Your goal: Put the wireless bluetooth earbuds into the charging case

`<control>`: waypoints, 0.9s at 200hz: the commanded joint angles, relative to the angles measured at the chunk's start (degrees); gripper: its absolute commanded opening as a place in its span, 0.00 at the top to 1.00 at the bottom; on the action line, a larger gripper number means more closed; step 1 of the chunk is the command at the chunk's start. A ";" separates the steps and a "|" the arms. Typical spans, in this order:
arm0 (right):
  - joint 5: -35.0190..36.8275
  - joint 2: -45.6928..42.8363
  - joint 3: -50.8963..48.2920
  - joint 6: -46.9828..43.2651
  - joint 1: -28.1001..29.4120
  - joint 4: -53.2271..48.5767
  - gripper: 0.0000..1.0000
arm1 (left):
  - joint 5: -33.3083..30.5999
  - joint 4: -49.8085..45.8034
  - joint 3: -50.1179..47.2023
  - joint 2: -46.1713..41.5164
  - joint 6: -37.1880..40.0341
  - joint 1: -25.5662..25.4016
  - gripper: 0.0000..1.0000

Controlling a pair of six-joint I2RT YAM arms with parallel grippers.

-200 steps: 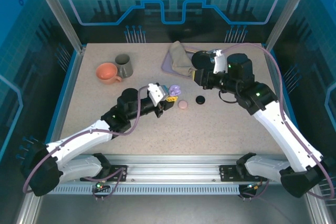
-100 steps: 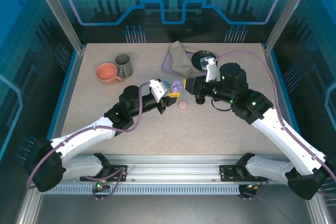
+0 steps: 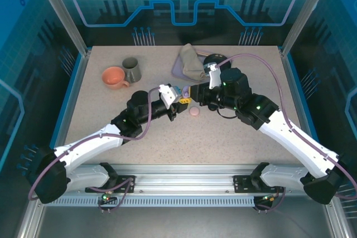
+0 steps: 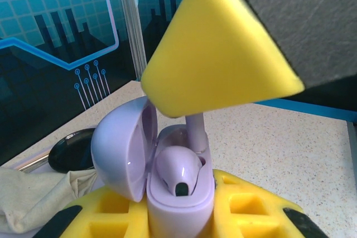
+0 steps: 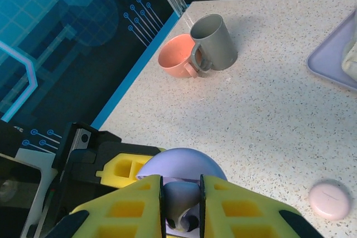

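At the left of the speckled counter (image 3: pixel 95 110), an orange cup (image 3: pixel 114 77) rests against a grey mug (image 3: pixel 132 69), both well apart from the action. Toward the middle, the left pincer (image 4: pixel 178 213) clamps the base of an open lilac charging case (image 4: pixel 181 196), its domed lid swung out to the back (one lilac earbud (image 4: pixel 177 168) sits seated in the nearer well). Meeting it from the right, the right pincer (image 5: pixel 181 209) is pinched narrow on a second lilac earbud (image 4: pixel 195 129), held directly over the case with its stem pointing down into the other well; whether it has bottomed out cannot be told. A pale pink round case (image 3: pixel 194 112) lies shut on the counter just beside the two pincers, on the near side. Behind them, a lilac tray (image 5: pixel 334 62) carries a crumpled beige cloth (image 3: pixel 192 62), with a black round case (image 4: pixel 70 151) at the cloth's right.
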 commanded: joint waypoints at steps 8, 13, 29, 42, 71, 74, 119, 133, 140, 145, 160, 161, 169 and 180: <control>2.24 0.16 1.96 -1.42 1.15 -0.02 0.79 | 0.47 2.45 1.90 -0.18 -0.15 -0.47 1.00; 2.41 0.23 1.96 -1.51 1.11 -0.11 0.79 | 0.41 2.46 1.91 -0.28 -0.15 -0.44 1.00; 2.69 0.15 2.13 -1.81 1.32 -0.63 0.79 | 0.45 2.42 1.86 -0.36 -0.15 -0.47 1.00; 2.99 0.14 2.31 -1.91 1.33 -1.35 0.79 | 0.32 2.28 1.86 -0.46 -0.13 -0.43 1.00; 2.69 0.10 2.31 -2.12 1.56 -2.04 0.79 | 0.20 2.22 1.83 -0.52 -0.15 -0.43 1.00; 2.65 0.14 2.31 -2.06 1.53 -2.08 0.78 | 0.20 2.25 1.85 -0.55 -0.20 -0.48 1.00; 1.42 1.49 3.01 -2.47 1.79 -3.39 0.77 | 0.07 2.12 1.85 -0.70 -0.15 -0.47 1.00; 1.36 1.88 3.26 -2.65 1.76 -3.91 0.77 | -0.02 2.08 1.86 -0.69 -0.10 -0.46 1.00; 1.32 1.98 3.23 -2.65 1.72 -3.88 0.77 | 0.02 2.10 1.86 -0.82 -0.06 -0.49 1.00; 1.24 2.05 3.24 -2.65 1.78 -3.93 0.77 | 0.01 2.10 1.85 -0.81 -0.11 -0.47 1.00; 1.08 2.12 3.28 -2.65 1.77 -3.85 0.77 | -0.06 2.07 1.89 -0.73 -0.02 -0.45 1.00; 1.07 2.14 3.28 -2.65 1.78 -3.85 0.77 | -0.06 2.09 1.92 -0.73 0.00 -0.48 1.00; 0.93 2.10 3.36 -2.65 1.79 -3.93 0.76 | -0.04 2.04 1.94 -0.73 0.02 -0.47 1.00; 0.92 2.15 3.50 -2.65 1.77 -3.93 0.75 | -0.01 2.05 1.90 -0.67 -0.04 -0.47 1.00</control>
